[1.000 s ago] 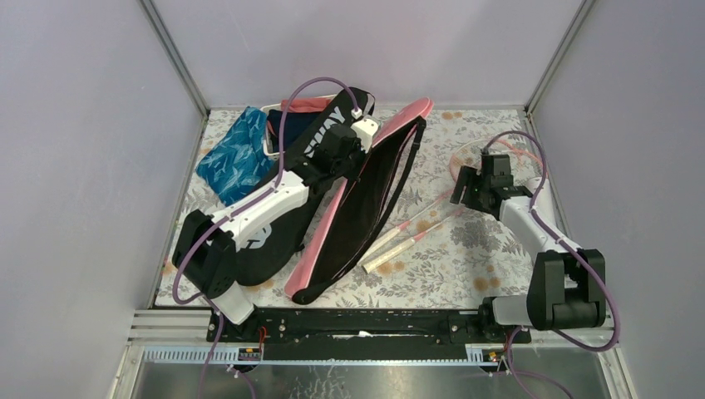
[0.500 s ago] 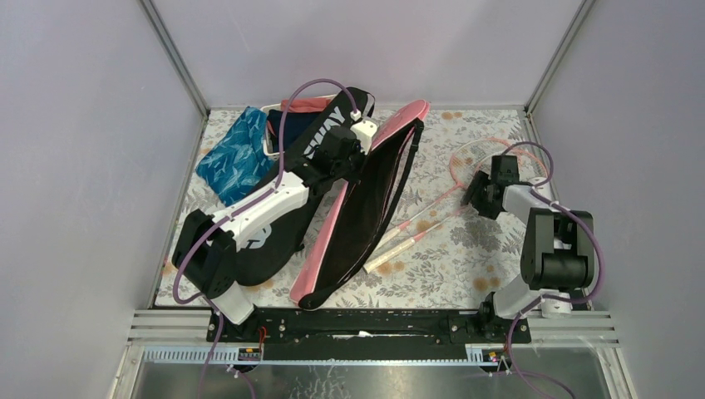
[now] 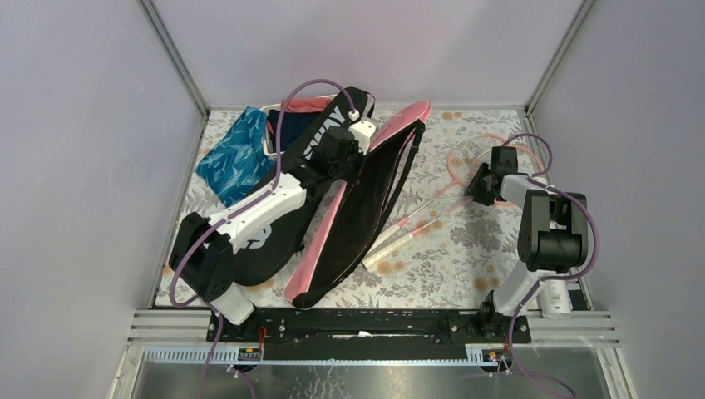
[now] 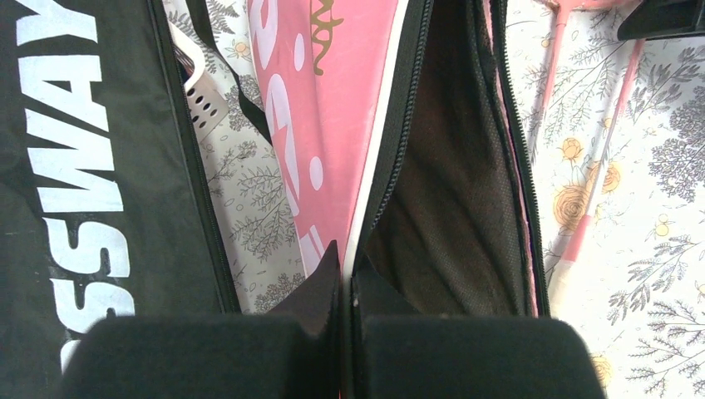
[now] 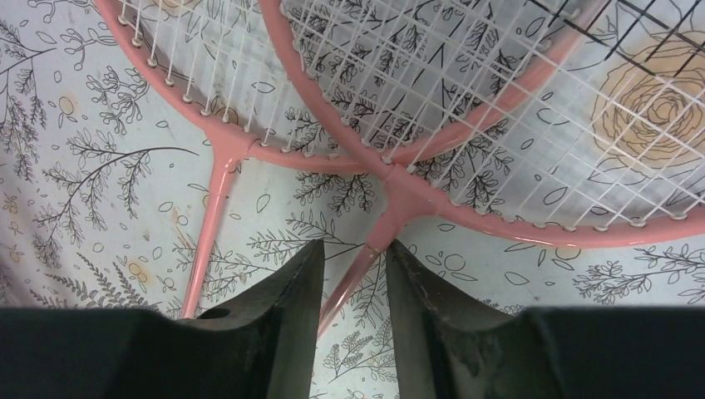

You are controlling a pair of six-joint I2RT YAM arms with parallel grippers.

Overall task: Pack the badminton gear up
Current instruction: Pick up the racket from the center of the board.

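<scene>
- Right wrist: right tool (image 5: 353, 249) half-spread astride the pink racket (image 5: 391, 179) by the worktop's (image 3: 465, 249) right edge, handle pointing at the pink bag (image 3: 366, 208).
- Left tool (image 4: 345, 258) pinches that bag's rim.

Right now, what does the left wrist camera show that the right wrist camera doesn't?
Only the left wrist view: the black CROSSWAY bag, the open pink bag with its dark lining, a corner of the white basket, and the left fingers pinched shut on the pink bag's edge. Only the right wrist view: two crossed pink racket heads with white strings, and the right fingers open astride one shaft. Both: the flowered tablecloth and thin pink racket shafts.
</scene>
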